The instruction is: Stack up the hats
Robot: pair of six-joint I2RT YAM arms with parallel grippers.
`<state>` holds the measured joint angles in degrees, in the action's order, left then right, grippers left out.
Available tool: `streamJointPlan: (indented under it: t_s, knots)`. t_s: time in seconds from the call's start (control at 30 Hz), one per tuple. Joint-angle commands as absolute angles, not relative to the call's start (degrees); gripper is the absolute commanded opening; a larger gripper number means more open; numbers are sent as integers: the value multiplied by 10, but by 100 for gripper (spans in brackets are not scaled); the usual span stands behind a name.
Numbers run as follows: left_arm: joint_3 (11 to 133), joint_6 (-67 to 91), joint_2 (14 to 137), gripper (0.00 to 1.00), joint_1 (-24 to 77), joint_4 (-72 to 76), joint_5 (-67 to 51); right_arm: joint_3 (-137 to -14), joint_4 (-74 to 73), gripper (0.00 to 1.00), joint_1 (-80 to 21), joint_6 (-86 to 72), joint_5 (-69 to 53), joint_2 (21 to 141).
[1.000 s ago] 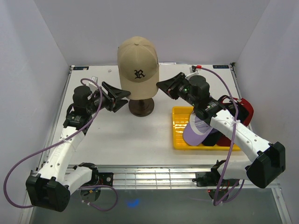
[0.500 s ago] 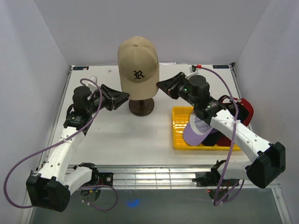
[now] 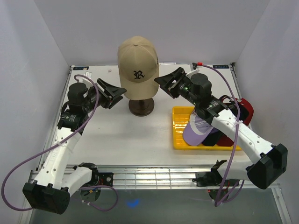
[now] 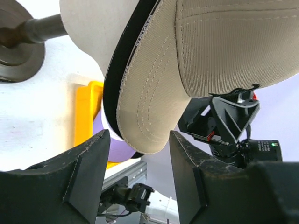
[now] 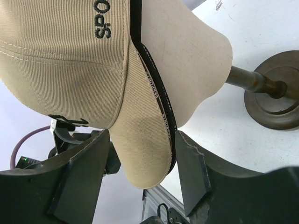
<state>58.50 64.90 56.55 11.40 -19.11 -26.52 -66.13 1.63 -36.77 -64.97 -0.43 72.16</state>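
Note:
A tan cap with a black front logo sits on the beige mannequin head on its dark stand. My left gripper is open beside the cap's left lower edge; the brim lies between its open jaws. My right gripper is open at the cap's right side, its jaws either side of the brim. A lavender cap, a black cap and a red cap lie in and beside the yellow tray.
The yellow ribbed tray stands at the right of the white table. Grey walls close in the back and both sides. A metal rail runs along the near edge.
Both grippers have stayed near the tan cap's lower edge. The left arm has moved most.

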Motion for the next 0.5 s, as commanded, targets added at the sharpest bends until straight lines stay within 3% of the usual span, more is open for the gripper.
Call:
streamJointPlan:
  t_s: [0.0, 0.2, 0.47]
  knots:
    - [621, 599, 534, 64, 112, -256, -214, -696, 12, 68, -371, -629, 18, 696]
    - [672, 529, 526, 65, 112, -313, -171, -679, -50, 79, -370, -609, 69, 650]
    - [843, 413, 569, 63, 114, -342, -214, -688, -185, 84, -352, -526, 108, 531]
